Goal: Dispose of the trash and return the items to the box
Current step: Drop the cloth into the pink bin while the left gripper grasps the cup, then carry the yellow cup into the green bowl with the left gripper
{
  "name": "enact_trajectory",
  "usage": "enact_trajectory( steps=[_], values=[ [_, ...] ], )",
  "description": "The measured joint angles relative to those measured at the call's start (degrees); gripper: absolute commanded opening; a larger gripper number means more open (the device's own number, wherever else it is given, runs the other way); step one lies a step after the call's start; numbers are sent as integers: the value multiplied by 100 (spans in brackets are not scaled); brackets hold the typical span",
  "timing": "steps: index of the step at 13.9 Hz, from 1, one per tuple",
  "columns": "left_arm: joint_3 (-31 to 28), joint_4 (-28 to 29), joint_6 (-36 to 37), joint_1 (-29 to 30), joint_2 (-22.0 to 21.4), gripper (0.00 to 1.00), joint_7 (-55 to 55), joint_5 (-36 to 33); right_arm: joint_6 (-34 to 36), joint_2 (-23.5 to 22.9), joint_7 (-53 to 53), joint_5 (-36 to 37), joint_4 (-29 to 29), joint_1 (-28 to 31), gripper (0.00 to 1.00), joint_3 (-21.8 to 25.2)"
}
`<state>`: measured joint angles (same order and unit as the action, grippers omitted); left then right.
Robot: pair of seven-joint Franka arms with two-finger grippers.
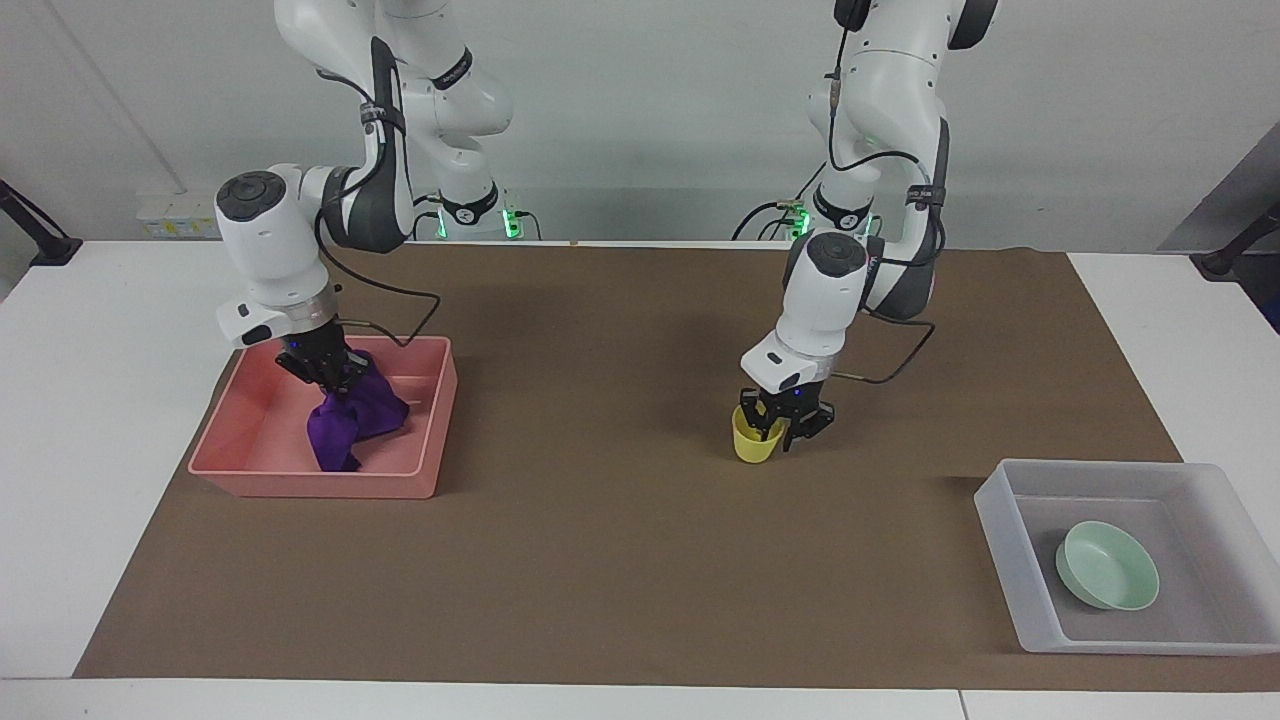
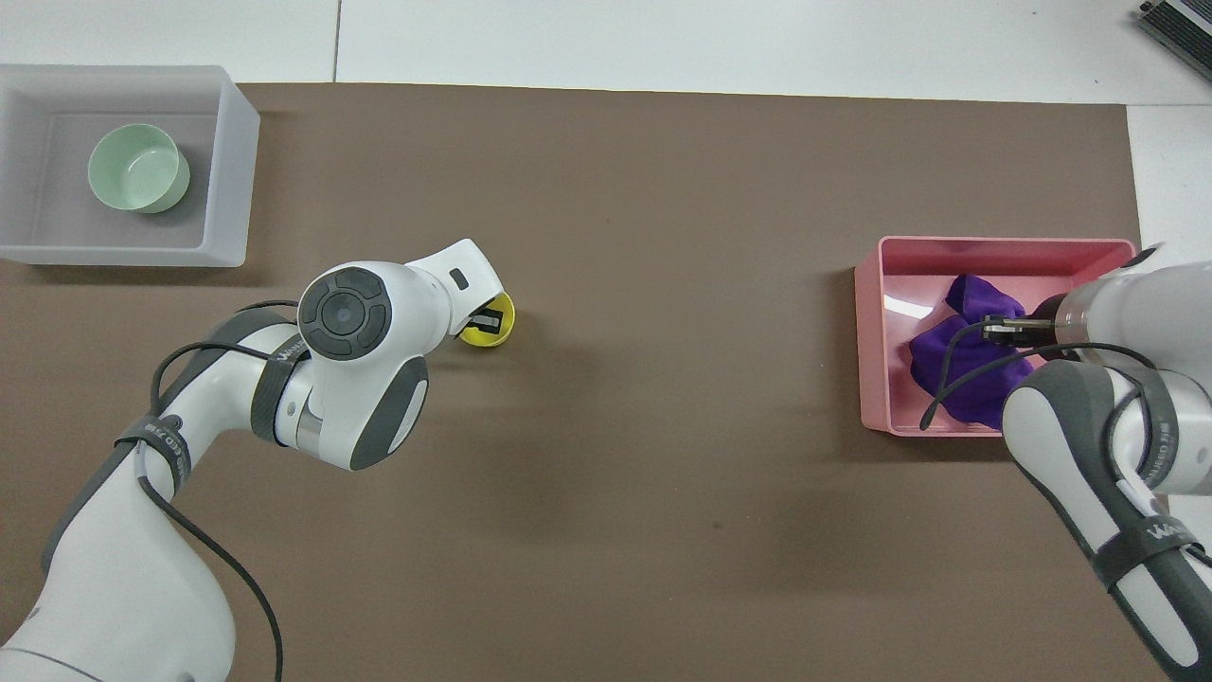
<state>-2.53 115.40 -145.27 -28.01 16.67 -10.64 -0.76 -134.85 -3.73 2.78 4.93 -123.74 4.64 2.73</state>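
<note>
The right gripper (image 1: 342, 380) clutches the purple cloth (image 1: 352, 425) low inside the pink tray (image 1: 420, 480). The left gripper (image 1: 780, 432) straddles the yellow cup's (image 1: 748, 446) rim mid-table, fingers spread, not yet pinching; the box (image 1: 1000, 520) with the bowl (image 1: 1108, 566) lies farther out.

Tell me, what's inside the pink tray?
The purple cloth, gripped by the right gripper, hangs into the pink tray. The floor under the cloth is hidden.

Bowl (image 1: 1110, 566) in the box (image 1: 1010, 560); cloth (image 1: 350, 425) in the tray (image 1: 240, 440); cup (image 1: 752, 443) between them.
</note>
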Motion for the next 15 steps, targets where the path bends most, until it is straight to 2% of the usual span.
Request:
enact_trajectory(
  steps=[1, 2, 3, 4, 5, 9, 12, 15],
  values=[
    [-15, -10, 14, 3, -38, 0, 0, 0, -115, -54, 0, 0, -27, 0, 2, -1],
    [-39, -22, 68, 13, -104, 0, 0, 0, -177, -106, 0, 0, -48, 1, 15, -1],
    [-59, -42, 168, 62, -197, 0, 0, 0, -256, -149, 0, -1, -69, 6, 32, -1],
    [-79, -66, 267, 154, -318, 0, 0, 0, -314, -180, 0, -1, -80, 12, 69, -1],
    [-93, -90, 360, 287, -454, 0, 6, 0, -344, -201, 1, -1, -83, 14, 99, -1],
    [-122, -367, 671, 1076, -793, 0, 552, -3, -341, -183, 1, -2, -26, -3, 100, -32],
    [-128, -705, 699, 1705, -719, 0, 1049, -3, 183, 3, 12, -3, 260, -4, 100, -82],
    [-120, -1205, 712, 2291, -431, 0, 1284, -3, 894, 362, 246, -8, 571, -7, 100, -185]
  ],
)
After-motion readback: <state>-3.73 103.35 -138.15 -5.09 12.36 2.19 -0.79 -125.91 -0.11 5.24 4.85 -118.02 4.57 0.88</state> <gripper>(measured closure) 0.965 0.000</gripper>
